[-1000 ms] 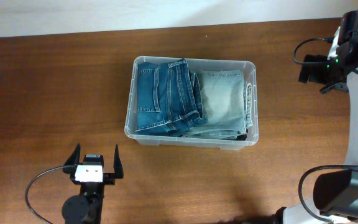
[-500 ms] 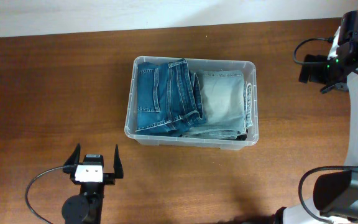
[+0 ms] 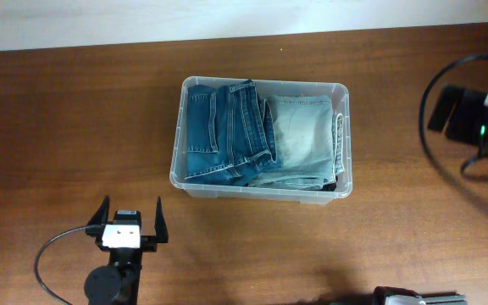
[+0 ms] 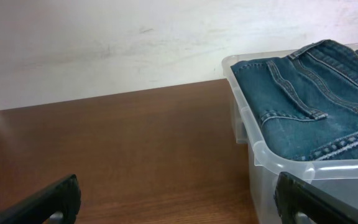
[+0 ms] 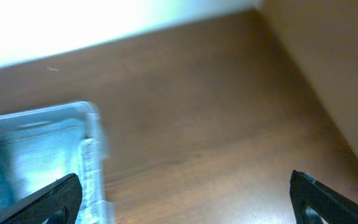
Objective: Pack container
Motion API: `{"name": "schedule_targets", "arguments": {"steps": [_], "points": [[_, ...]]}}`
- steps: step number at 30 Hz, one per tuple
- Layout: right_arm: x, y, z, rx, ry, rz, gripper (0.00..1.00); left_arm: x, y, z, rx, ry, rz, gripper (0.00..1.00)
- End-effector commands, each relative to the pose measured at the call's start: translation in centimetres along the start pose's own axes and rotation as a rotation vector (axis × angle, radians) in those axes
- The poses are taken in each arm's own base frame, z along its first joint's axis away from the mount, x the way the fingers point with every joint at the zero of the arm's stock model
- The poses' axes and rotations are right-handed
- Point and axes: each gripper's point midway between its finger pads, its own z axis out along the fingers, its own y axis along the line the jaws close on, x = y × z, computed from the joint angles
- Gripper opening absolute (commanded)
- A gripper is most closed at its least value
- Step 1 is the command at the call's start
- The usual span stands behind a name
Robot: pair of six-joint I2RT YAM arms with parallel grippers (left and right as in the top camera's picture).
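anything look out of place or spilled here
Nothing stands out. The container sits upright on the table, with the dark jeans and pale jeans folded inside it; nothing spilled.

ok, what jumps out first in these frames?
The clear container at the centre of the overhead view, filled with folded jeans: a dark blue pair on its left, a pale pair on its right. The left gripper hangs open short of it, holding nothing.

Folded jeans [image 3: 244, 140] inside clear container [image 3: 261, 191] on table [image 3: 74, 127]
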Motion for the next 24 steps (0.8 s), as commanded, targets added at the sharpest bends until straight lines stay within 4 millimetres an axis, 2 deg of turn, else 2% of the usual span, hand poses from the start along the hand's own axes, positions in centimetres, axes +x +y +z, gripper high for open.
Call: {"name": "schedule_targets", "arguments": {"steps": [1, 5, 8, 12, 14, 17, 20, 24], "points": [[-0.2, 1.3, -4.5, -0.046, -0.116, -0.044, 0.99, 0.3, -0.1, 0.0, 0.005, -0.002, 0.012, 1.0], [0.7, 2.3, -9.5, -0.144, -0.241, -0.075, 0.99, 0.3, -0.1, 0.0, 0.005, -0.002, 0.012, 1.0], [2.5, 2.1, -12.3, -0.203, -0.307, -0.076, 0.98, 0.3, -0.1, 0.0, 0.005, -0.002, 0.012, 1.0], [5.0, 1.3, -13.8, -0.24, -0.393, -0.06, 0.99, 0.3, -0.1, 0.0, 0.005, -0.002, 0.012, 1.0], [6.5, 1.1, -13.6, -0.252, -0.429, -0.051, 0.99, 0.3, -0.1, 0.0, 0.005, -0.002, 0.012, 1.0], [8.9, 1.0, -12.1, -0.262, -0.479, -0.037, 0.99, 0.3, -0.1, 0.0, 0.005, -0.002, 0.012, 1.0], [11.2, 1.6, -9.3, -0.279, -0.528, -0.025, 0.99, 0.3, -0.1, 0.0, 0.005, -0.002, 0.012, 1.0], [13.1, 3.5, -5.7, -0.34, -0.584, -0.025, 0.98, 0.3, -0.1, 0.0, 0.005, -0.002, 0.012, 1.0]]}}
